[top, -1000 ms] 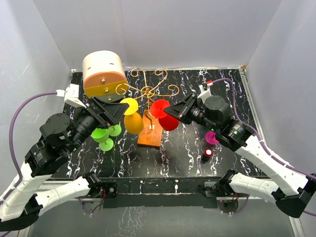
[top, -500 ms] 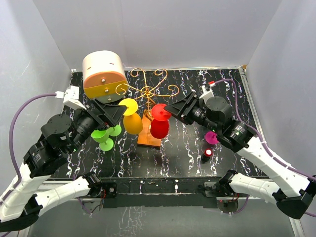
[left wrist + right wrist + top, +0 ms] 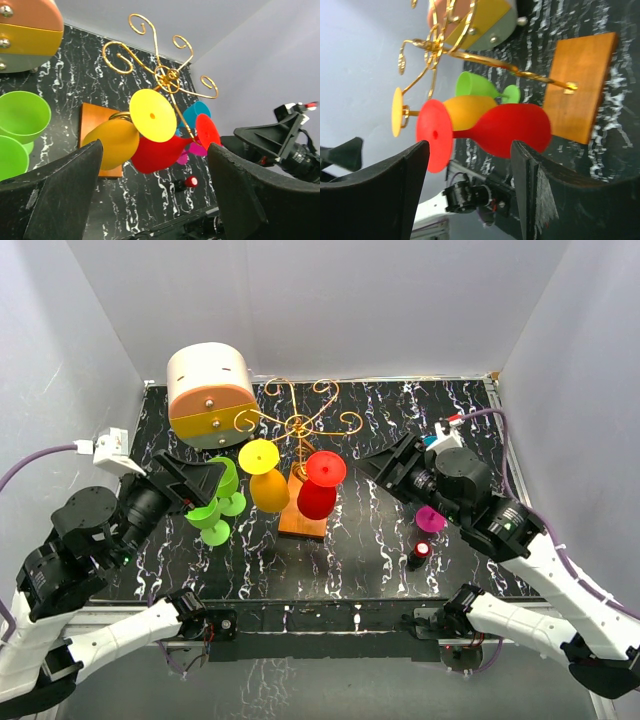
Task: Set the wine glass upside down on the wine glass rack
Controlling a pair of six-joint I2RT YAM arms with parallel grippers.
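Observation:
The red wine glass (image 3: 318, 495) hangs upside down from the gold wire wine glass rack (image 3: 300, 424), its foot (image 3: 326, 468) up on a scroll arm and its bowl (image 3: 512, 130) over the orange base (image 3: 304, 512). A yellow glass (image 3: 268, 488) hangs beside it. My right gripper (image 3: 368, 466) stands open just right of the red glass and apart from it; in the right wrist view the red glass lies beyond the spread fingers (image 3: 540, 195). My left gripper (image 3: 216, 480) is open left of the rack, holding nothing, with green glasses (image 3: 214, 512) by its tips.
A cream-and-orange drum box (image 3: 208, 394) stands at the back left. A magenta glass (image 3: 430, 519) and a small red-capped item (image 3: 420, 552) sit under my right arm. A teal glass (image 3: 197, 112) shows behind my right gripper. White walls close in on three sides.
My right gripper opened, let go of the red glass and drew back to the right. The glass swung down to hang from the rack. My left arm pulled back slightly.

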